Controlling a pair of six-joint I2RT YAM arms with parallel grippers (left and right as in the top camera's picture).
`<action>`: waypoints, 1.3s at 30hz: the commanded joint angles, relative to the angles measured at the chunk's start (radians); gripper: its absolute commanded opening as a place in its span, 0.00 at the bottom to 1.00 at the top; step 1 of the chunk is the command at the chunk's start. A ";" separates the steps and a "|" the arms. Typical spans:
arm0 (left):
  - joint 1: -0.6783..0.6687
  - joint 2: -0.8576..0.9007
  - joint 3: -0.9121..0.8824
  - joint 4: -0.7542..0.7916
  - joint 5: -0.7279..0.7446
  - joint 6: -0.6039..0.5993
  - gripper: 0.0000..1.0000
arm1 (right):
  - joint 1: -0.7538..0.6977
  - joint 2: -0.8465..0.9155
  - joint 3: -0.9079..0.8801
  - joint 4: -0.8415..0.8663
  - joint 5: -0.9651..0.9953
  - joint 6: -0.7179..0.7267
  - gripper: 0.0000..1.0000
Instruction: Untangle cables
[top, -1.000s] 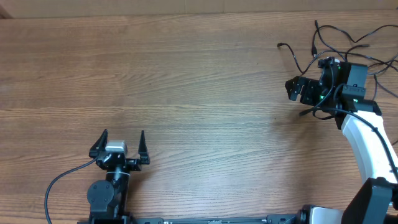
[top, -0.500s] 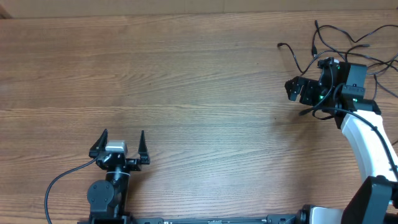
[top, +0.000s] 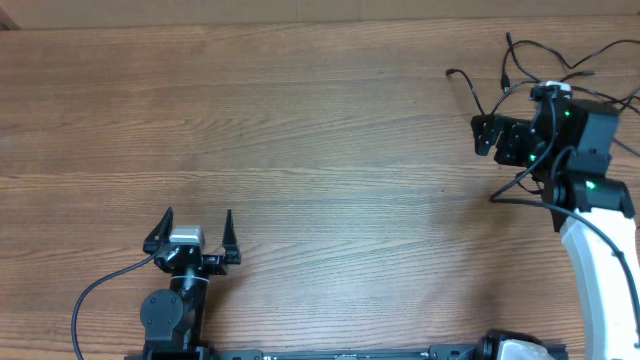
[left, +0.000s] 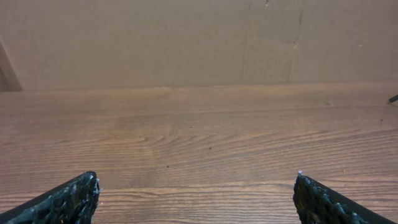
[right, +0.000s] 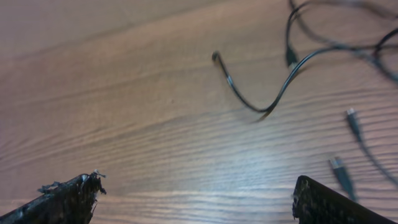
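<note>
The cables (top: 506, 45) are thin black cords lying loosely crossed at the table's far right corner. In the right wrist view one cable (right: 231, 83) bends in a V ahead of the fingers, and small plugs (right: 353, 118) lie to the right. My right gripper (top: 487, 140) hovers just in front of the cables, pointing left, open and empty (right: 196, 198). My left gripper (top: 198, 222) rests near the front left, far from the cables, open with only bare wood between its fingertips (left: 196, 199).
The wooden table (top: 300, 130) fills the view. A cardboard wall (left: 186, 43) stands behind its far edge. A thick black wire (top: 100, 290) runs from the left arm's base.
The right arm has shifted a little to the right and toward the far edge, closer over the cables. The left arm has not moved.
</note>
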 joint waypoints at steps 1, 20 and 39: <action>0.005 -0.009 -0.003 -0.002 -0.006 0.019 1.00 | 0.014 -0.066 -0.034 0.018 0.048 -0.008 1.00; 0.005 -0.009 -0.003 -0.002 -0.006 0.019 1.00 | 0.101 -0.568 -0.811 0.676 -0.010 0.134 1.00; 0.005 -0.009 -0.003 -0.002 -0.006 0.019 0.99 | 0.143 -0.761 -0.971 0.735 0.001 0.184 1.00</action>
